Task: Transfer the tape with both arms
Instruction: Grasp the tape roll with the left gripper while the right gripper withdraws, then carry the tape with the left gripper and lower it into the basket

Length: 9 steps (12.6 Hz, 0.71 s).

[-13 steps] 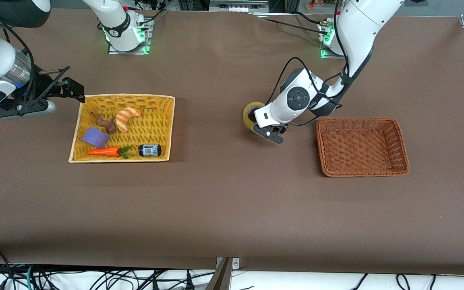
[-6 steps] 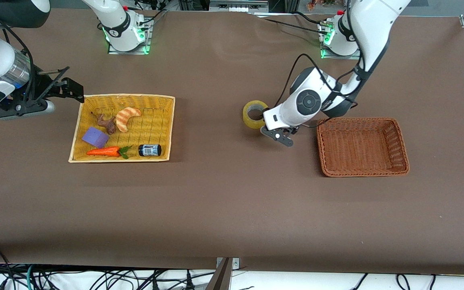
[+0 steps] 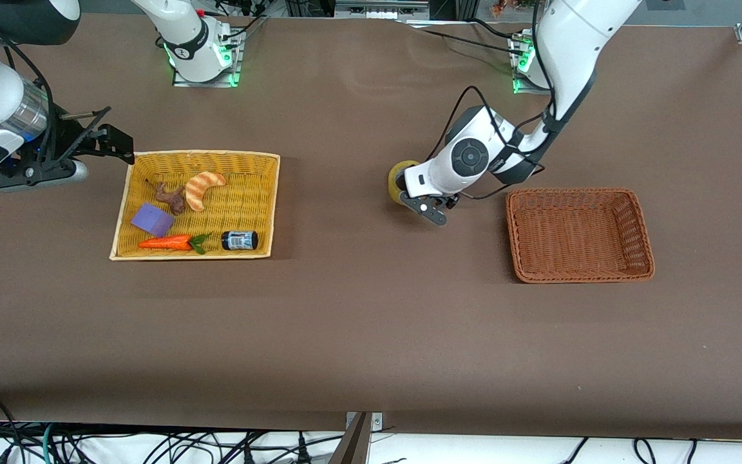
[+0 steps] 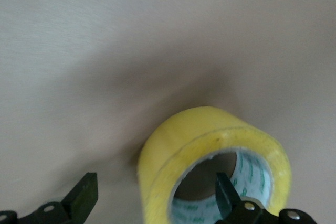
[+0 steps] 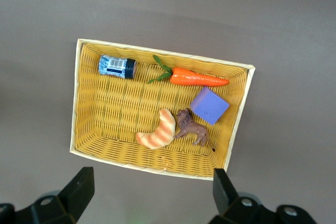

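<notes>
The yellowish tape roll (image 3: 397,181) rests on the brown table between the two baskets, partly hidden by my left hand. In the left wrist view the tape (image 4: 210,145) fills the lower part. My left gripper (image 3: 420,202) is open and straddles the roll's wall (image 4: 156,199): one finger is inside the core hole, the other is outside the roll, apart from it. My right gripper (image 3: 111,144) is open and empty and waits in the air beside the yellow basket (image 3: 261,193), which shows under its fingers (image 5: 84,187) in the right wrist view.
The yellow basket (image 5: 105,119) holds a croissant (image 3: 203,189), a brown toy animal (image 3: 170,196), a purple block (image 3: 151,220), a carrot (image 3: 168,243) and a small dark jar (image 3: 239,240). An empty brown basket (image 3: 645,258) lies toward the left arm's end.
Half a second ago my left gripper had drawn back toward the brown basket, leaving the tape uncovered. It has now moved back over the tape. The right arm has not moved.
</notes>
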Available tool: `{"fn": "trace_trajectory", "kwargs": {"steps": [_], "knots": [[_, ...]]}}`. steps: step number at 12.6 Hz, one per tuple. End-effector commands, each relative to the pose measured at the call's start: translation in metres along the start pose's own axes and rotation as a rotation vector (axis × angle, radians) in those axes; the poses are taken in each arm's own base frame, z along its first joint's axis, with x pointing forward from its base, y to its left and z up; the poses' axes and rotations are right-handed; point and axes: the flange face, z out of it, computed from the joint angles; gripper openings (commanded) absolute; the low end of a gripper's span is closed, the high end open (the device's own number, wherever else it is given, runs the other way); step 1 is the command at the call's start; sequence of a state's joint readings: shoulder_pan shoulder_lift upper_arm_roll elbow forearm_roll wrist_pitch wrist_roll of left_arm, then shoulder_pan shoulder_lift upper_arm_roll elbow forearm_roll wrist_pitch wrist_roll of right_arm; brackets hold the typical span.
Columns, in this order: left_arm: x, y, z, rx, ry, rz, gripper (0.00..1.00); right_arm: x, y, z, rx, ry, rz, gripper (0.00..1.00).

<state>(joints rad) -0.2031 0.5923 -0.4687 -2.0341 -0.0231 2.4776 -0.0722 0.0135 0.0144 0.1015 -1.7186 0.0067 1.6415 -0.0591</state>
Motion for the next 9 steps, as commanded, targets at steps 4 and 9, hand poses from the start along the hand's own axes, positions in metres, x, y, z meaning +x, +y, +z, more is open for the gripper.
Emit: {"fn": "trace_trajectory", "kwargs": {"steps": [4, 9], "knots": [[0.004, -0.010, -0.004, 0.013, 0.027, -0.007, 0.00, 0.000, 0.003, -0.006, -0.010, -0.006, -0.008, 1.00], [0.003, -0.034, -0.052, 0.042, 0.002, -0.044, 0.00, -0.001, 0.003, -0.004, -0.010, -0.009, -0.009, 1.00]]}}
